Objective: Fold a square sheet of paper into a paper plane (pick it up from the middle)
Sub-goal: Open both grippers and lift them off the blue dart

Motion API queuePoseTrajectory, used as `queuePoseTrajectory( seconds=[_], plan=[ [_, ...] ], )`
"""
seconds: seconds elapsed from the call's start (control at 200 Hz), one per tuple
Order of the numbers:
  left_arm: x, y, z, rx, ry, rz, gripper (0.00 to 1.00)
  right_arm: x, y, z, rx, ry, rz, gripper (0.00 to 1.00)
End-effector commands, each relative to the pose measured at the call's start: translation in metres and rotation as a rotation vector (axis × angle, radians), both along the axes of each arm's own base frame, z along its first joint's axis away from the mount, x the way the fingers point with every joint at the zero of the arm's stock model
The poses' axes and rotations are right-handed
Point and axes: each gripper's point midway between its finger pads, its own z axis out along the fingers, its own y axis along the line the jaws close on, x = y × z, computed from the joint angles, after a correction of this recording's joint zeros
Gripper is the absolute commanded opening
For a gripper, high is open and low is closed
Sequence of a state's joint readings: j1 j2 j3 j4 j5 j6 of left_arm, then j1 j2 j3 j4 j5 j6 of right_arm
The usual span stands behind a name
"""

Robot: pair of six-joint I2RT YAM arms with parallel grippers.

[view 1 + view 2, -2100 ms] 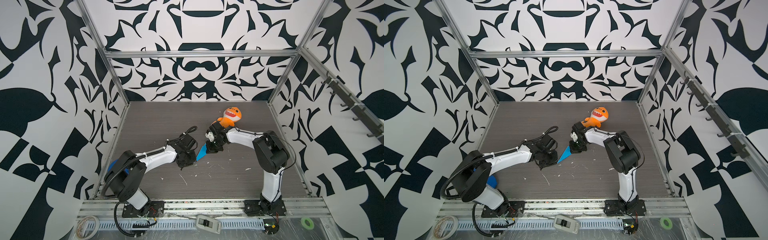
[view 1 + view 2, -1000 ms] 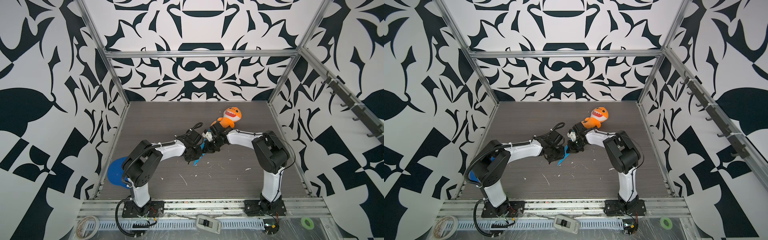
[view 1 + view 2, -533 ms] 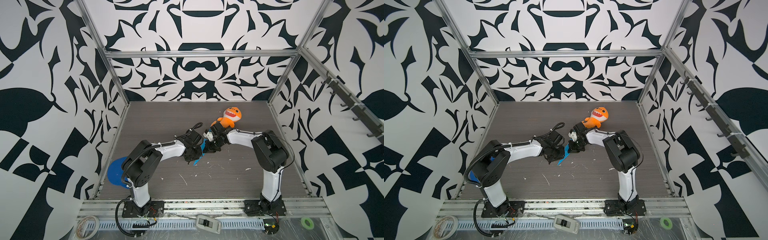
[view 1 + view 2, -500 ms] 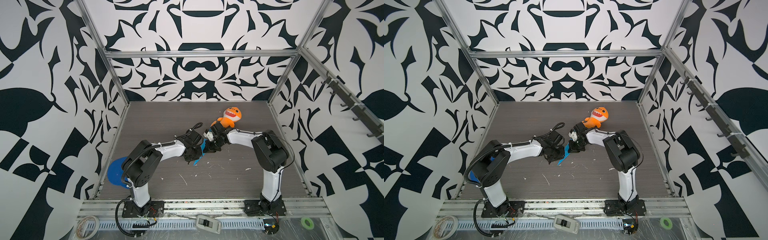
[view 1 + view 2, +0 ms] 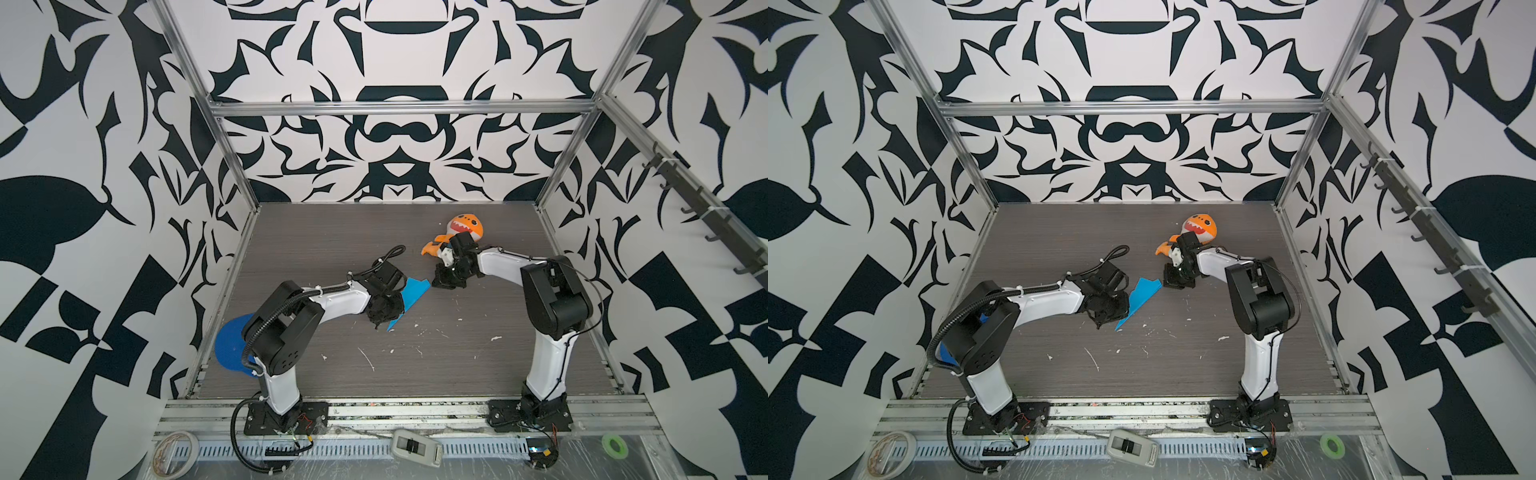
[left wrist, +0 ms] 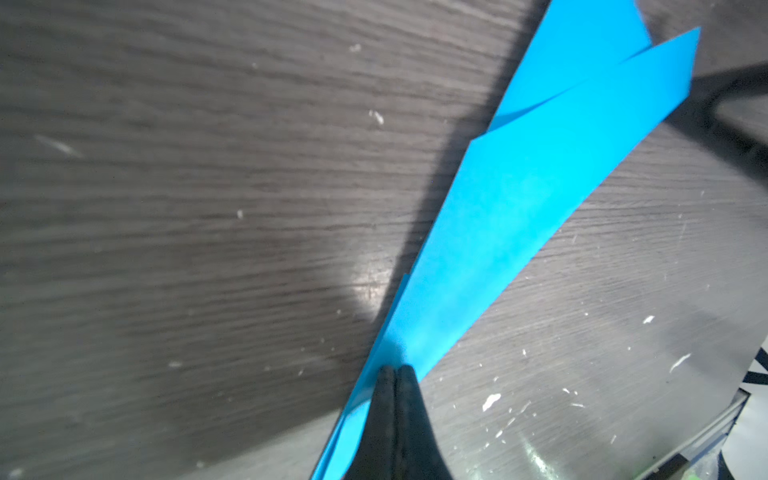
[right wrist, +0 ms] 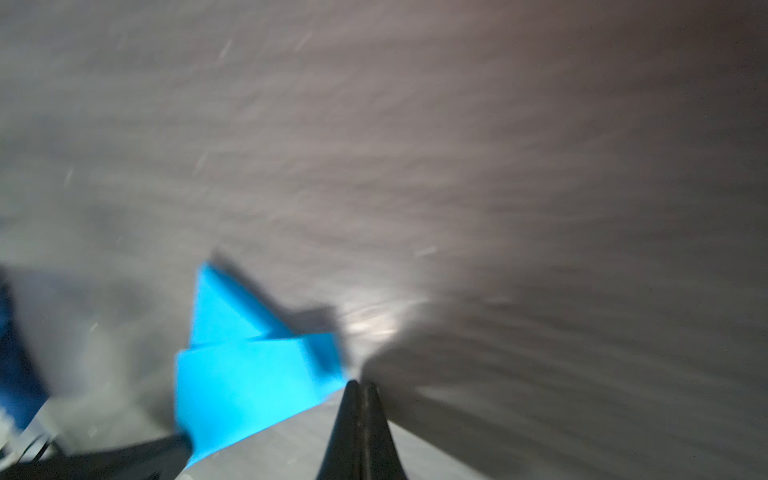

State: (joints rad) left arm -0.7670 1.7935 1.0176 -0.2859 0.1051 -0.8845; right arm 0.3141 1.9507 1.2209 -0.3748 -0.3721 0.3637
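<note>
1. The dark grey wood-grain counter (image 5: 457,374) carries everything, and white flecks (image 5: 368,359) litter its near middle.
2. A dark blue round disc (image 5: 230,345) lies at the near-left edge, partly hidden behind my left arm (image 5: 332,299).
3. The bright blue paper plane (image 5: 411,293), a narrow folded dart, lies flat mid-counter, with its nose toward near left and its notched tail toward far right.
4. An orange shark plush (image 5: 465,226) sits on the far side, right of centre.
5. My left claw (image 6: 392,372) has its fingers pressed together, tips down on the plane near its nose.
6. My right claw (image 7: 361,384), fingers likewise together, sits just beside the tail corner; blur hides whether it touches.
</note>
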Motion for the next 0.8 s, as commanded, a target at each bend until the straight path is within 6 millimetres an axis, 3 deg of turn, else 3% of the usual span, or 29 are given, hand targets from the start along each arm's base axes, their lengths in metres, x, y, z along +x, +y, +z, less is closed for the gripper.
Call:
queuePoseTrajectory(
  seconds=[0.0, 0.165, 0.275, 0.34, 0.46, 0.52, 0.59, 0.69, 0.795],
  plan=[
    [-0.004, 0.004, 0.003, 0.021, 0.002, -0.033, 0.00, 0.008, -0.019, 0.026, -0.089, -0.075, -0.063, 0.00],
    [0.017, -0.013, 0.053, -0.090, -0.125, -0.051, 0.16, -0.002, -0.015, 0.070, -0.022, -0.169, -0.090, 0.00],
    [0.026, -0.003, 0.082, -0.121, -0.208, -0.024, 0.37, -0.021, -0.012, 0.080, -0.045, -0.183, -0.094, 0.06],
    [0.029, 0.013, 0.098, -0.121, -0.267, 0.012, 0.52, -0.032, -0.009, 0.082, -0.077, -0.187, -0.097, 0.15],
    [0.028, 0.054, 0.107, -0.097, -0.338, 0.093, 0.77, -0.053, 0.002, 0.085, -0.156, -0.201, -0.090, 0.32],
    [0.028, 0.078, 0.106, -0.084, -0.356, 0.142, 0.84, -0.063, 0.015, 0.086, -0.191, -0.211, -0.069, 0.42],
    [0.026, 0.105, 0.106, -0.076, -0.371, 0.196, 1.00, -0.074, 0.036, 0.086, -0.224, -0.216, -0.041, 0.52],
    [0.023, 0.138, 0.098, -0.035, -0.374, 0.254, 0.99, -0.084, 0.063, 0.080, -0.304, -0.209, -0.005, 0.60],
    [0.020, 0.166, 0.092, -0.004, -0.367, 0.311, 0.99, -0.082, 0.083, 0.074, -0.431, -0.224, -0.015, 0.61]
  ],
)
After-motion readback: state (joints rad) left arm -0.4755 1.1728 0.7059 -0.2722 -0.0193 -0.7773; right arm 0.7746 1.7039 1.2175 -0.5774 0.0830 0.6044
